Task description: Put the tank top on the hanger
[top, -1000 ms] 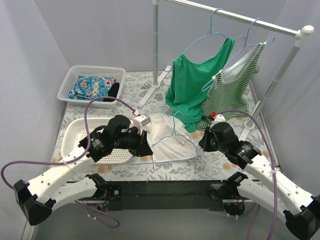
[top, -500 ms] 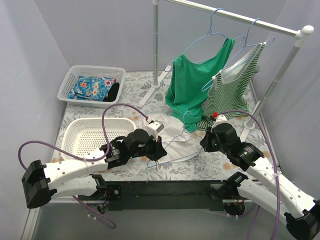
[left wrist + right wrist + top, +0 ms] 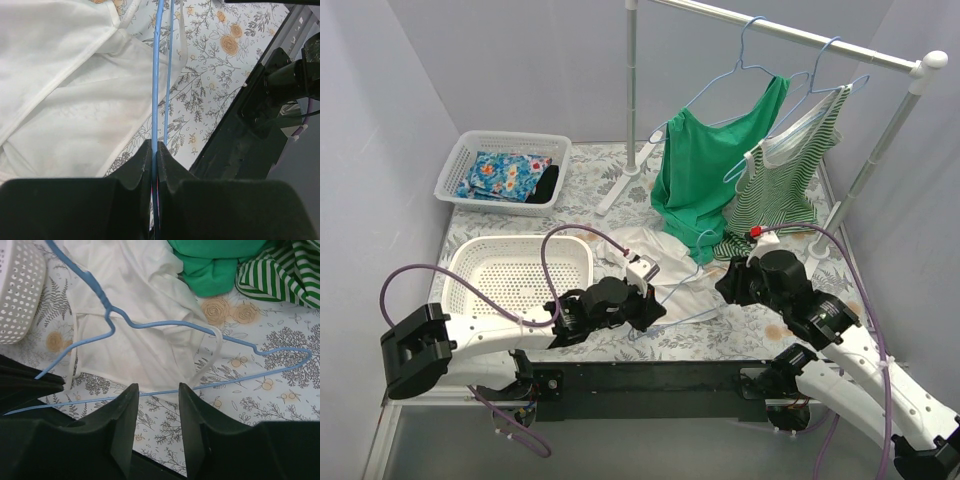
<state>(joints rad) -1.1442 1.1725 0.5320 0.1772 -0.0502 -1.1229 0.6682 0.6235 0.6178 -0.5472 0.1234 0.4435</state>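
Because the left gripper [image 3: 155, 147] clamps only one corner of the light-blue hanger [image 3: 154, 75], it may swivel or slip. The white tank top [image 3: 135, 305] lies beneath it, at nine o'clock from the right gripper [image 3: 156, 390], whose jaws stand apart and empty.

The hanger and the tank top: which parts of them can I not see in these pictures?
- Left wrist view: the hanger shows only two wires; the top edge cuts off the rest.
- Top external view: the left gripper covers its grip on the hanger.
- Right wrist view: the green top covers part of the tank top.
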